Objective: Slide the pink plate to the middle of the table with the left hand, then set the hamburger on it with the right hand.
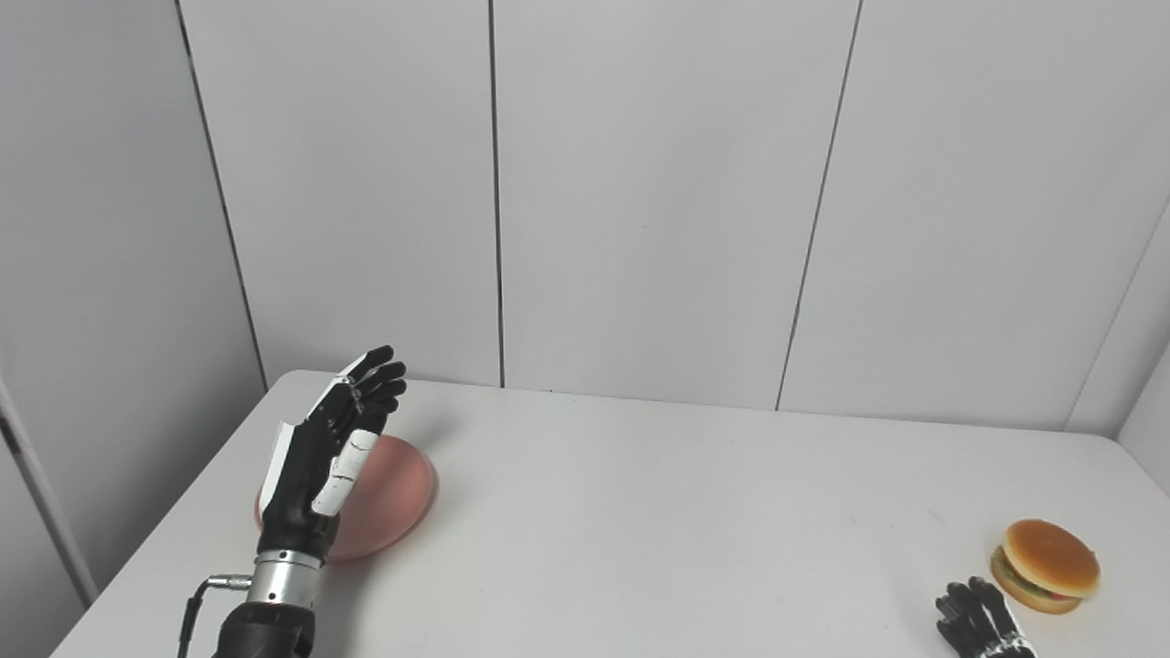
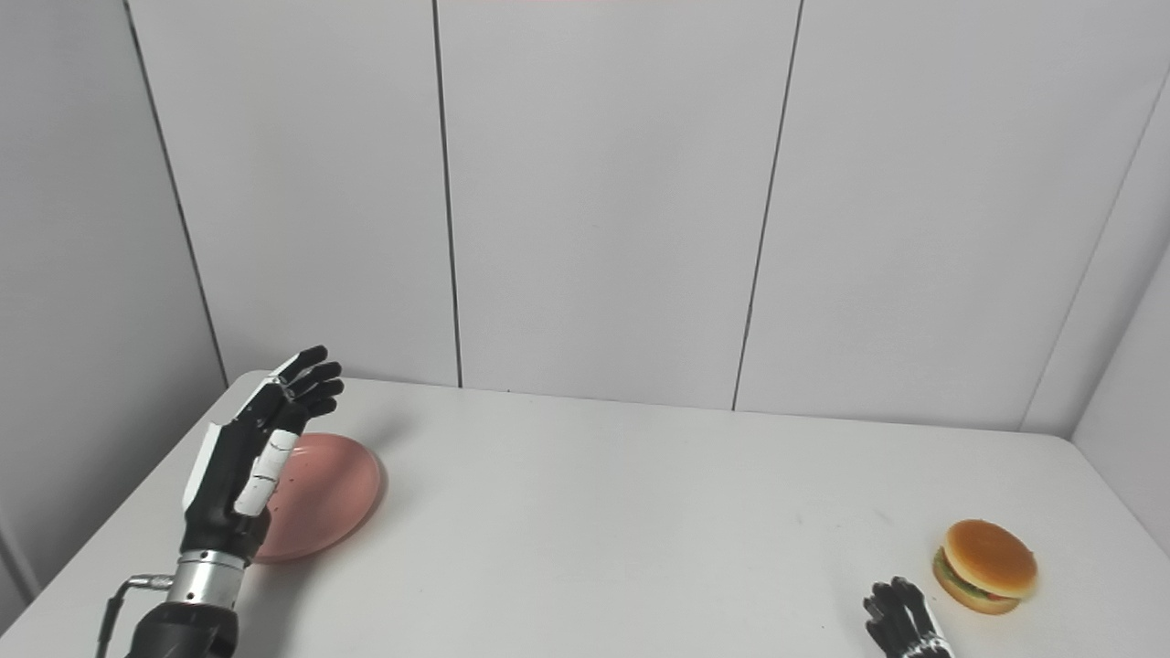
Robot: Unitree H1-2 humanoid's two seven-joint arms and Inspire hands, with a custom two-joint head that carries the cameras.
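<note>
A pink plate (image 1: 393, 493) lies on the white table (image 1: 640, 512) near its left side. My left hand (image 1: 329, 448) is raised above the plate's left part, open, fingers stretched up and apart, holding nothing; it covers part of the plate. A hamburger (image 1: 1047, 565) with a tan bun sits near the table's right front. Only the fingers of my right hand (image 1: 983, 621) show at the bottom edge, just left of the hamburger and not touching it; they look spread.
Grey wall panels (image 1: 640, 183) close off the table at the back and both sides. A cable (image 1: 196, 603) runs from my left wrist near the table's left edge.
</note>
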